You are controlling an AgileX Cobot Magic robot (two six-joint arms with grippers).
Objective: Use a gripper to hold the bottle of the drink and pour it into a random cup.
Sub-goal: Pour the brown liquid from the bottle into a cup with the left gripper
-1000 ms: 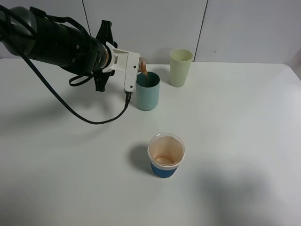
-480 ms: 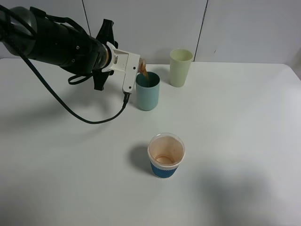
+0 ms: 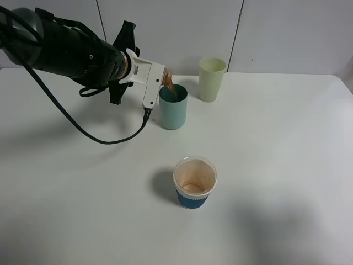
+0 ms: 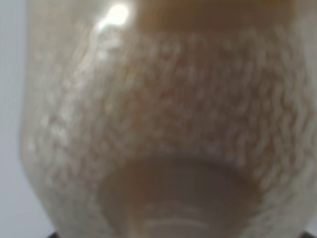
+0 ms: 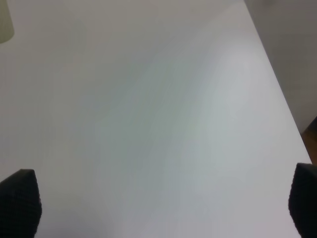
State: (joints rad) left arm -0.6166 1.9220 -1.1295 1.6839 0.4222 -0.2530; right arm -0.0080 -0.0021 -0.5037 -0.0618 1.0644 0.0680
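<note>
Three cups on white table [image 3: 276,165]: teal cup [image 3: 173,110], pale yellow-green cup [image 3: 212,80], paper cup [image 3: 194,185] with blue sleeve. One bottle [image 3: 167,83], tipped, mouth over teal cup rim, brown drink [image 3: 171,89] at mouth. Two claws: left gripper [image 3: 160,76] clamped on bottle. Only high view shows all three cups. Left wrist view: just bottle, very close, blurry. Right wrist view: right gripper [image 5: 161,203] tips far apart, holding nothing, above bare table.

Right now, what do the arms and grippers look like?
Left arm: thick and black, with an orange band at the wrist and a loose black cable. Its gripper is white and blocky. Of the right gripper only black fingertips show.
</note>
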